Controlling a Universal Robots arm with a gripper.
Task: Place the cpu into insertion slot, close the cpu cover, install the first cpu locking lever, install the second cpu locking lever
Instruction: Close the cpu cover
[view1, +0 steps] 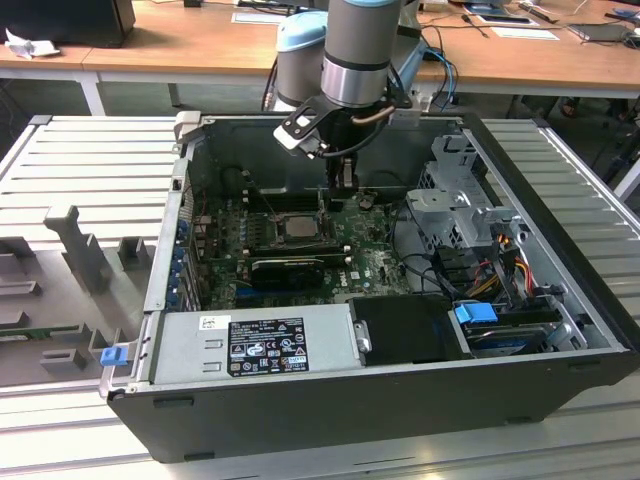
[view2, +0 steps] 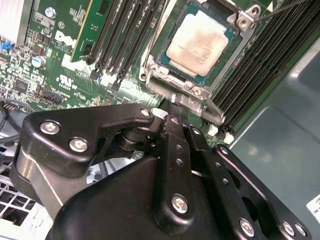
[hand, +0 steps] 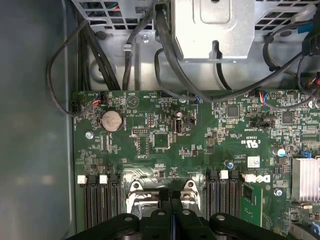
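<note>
Second wrist view, nearest stuff first: the gripper (view2: 173, 114) is right up front, black linkages everywhere, and its two fingers (view2: 176, 131) are pressed together with no gap I can make out. Can't tell if anything thin is caught between them. The tips sit at the near edge of the metal frame (view2: 175, 86), touching it or as good as. Just past that is the chip (view2: 197, 42), lying flat in the socket (view2: 150, 63) with its dull silver top uncovered and the frame standing open beside it. So the chip is just beyond the fingertips, not in them. Long black memory slots (view2: 125, 35) run along both sides of the socket.

In the first wrist view the same closed tips (hand: 172, 199) hang over the green board (hand: 165, 140).

In the exterior view the gripper (view1: 343, 185) points down inside the open computer case (view1: 400, 400), just to the exterior view's right of the chip (view1: 298, 227), with a wooden desk (view1: 180, 45) behind.
</note>
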